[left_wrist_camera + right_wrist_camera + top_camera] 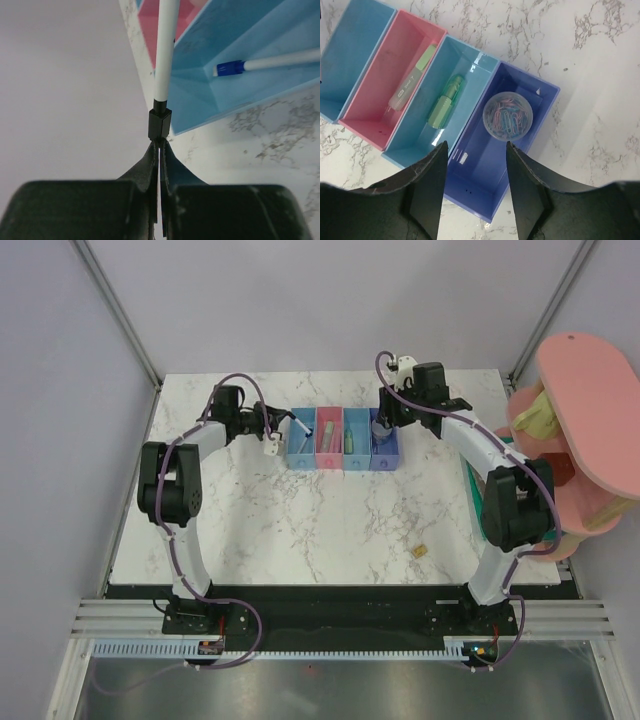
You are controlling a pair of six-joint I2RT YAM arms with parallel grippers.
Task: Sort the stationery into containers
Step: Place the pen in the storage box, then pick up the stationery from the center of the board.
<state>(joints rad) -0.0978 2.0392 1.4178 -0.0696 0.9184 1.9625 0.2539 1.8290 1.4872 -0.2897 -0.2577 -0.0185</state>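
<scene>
Locate the row of four joined bins at the far middle of the desk [300,530]: first light blue bin [355,60], pink bin [370,110], second light blue bin [415,140], dark blue bin [480,175], left to right. Find the left claw [160,142] just left of the first light blue bin, fingers pressed fully together on the black end of a thin pen [165,60]; note the white barrel pointing away from the claw, past that bin's corner. Inside the same bin, see a blue-tipped marker [260,64] lying on the floor. Find the right claw [476,147] poised over the dark blue bin, spread wide and holding nothing. Beneath it, see a small clear round case [507,116] of coloured paper clips resting in the dark blue bin, a pale green bar [447,102] in the second light blue bin and a green-capped bar [412,82] in the pink bin. Note a tan nub [421,551] loose on the desk, well apart from the bins, nearer the right arm's base. Note the big pink shelf [585,420] at the desk's right edge.
</scene>
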